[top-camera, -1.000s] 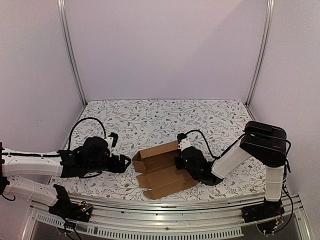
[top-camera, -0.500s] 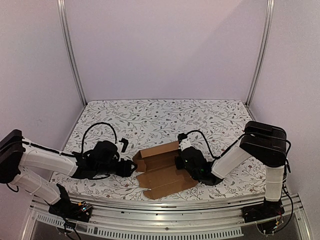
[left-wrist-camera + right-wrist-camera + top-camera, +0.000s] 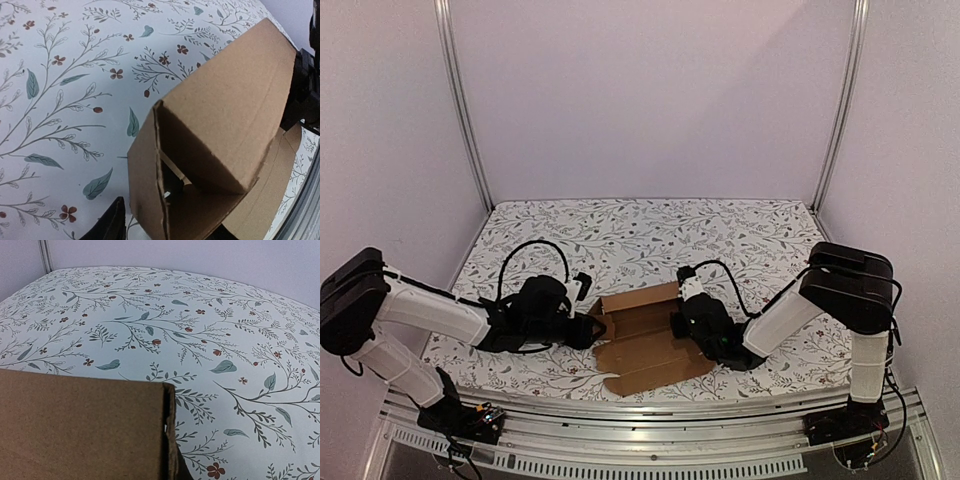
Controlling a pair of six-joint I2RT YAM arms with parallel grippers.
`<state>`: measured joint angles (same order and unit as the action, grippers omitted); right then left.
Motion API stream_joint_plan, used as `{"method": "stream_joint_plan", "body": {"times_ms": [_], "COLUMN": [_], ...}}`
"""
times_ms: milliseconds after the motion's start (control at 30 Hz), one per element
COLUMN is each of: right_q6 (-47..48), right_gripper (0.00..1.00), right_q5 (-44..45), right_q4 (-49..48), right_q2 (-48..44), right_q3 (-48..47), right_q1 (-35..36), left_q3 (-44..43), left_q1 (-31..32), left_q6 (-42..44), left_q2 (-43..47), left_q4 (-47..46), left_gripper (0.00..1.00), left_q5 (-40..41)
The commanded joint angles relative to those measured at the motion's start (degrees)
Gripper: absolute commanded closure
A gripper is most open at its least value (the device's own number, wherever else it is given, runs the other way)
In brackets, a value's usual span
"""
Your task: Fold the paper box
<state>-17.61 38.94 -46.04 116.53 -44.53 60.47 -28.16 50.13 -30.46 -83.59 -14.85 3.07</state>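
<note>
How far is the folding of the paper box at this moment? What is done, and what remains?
Done: the paper box is partly shaped. Its far wall stands up, and the left wrist view shows an end flap raised at a corner.
In hand: the left gripper is at the box's left end, the right gripper at its right side.
Left: the near panel lies flat and the top is open.

The left arm and right arm have white shells, black joints, looping black cables.
</note>
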Motion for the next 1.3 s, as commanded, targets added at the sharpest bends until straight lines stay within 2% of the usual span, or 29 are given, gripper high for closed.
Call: {"method": "stream_joint_plan", "body": {"times_ms": [0, 367, 867, 1167, 1267], "right_q6": [-0.2, -1.7, -4.8, -7.3, -8.8], "right_gripper": [1.0, 1.0, 1.0, 1.0, 1.0], "right_q5": [-0.6, -0.1, 1.8, 2.7, 3.2], "right_q4": [1.1, 1.0, 2.0, 2.5, 3.7], "right_q2": [-0.7, 0.3, 1.2, 1.0, 0.9], "right_q3": [0.2, -0.1, 0.0, 0.2, 0.1], "right_q1": [0.5, 1.4, 3.1, 4.6, 5.1], "left_q3": [-2.0, -5.9, -11.6, -13.2, -13.7], "left_q1": [-0.6, 1.2, 5.2, 6.1, 6.4], "left_q6": [-0.4, -3.0, -5.5, -8.3, -8.7], "left_q2": [-1.5, -5.2, -8.5, -11.8, -12.6], "left_q4": [-2.7, -3.4, 1.5, 2.7, 2.8], "left_gripper": [0.56, 0.57, 0.62, 0.62, 0.68], "left_q5": [-0.5, 0.9, 9.9, 16.5, 18.7]}}
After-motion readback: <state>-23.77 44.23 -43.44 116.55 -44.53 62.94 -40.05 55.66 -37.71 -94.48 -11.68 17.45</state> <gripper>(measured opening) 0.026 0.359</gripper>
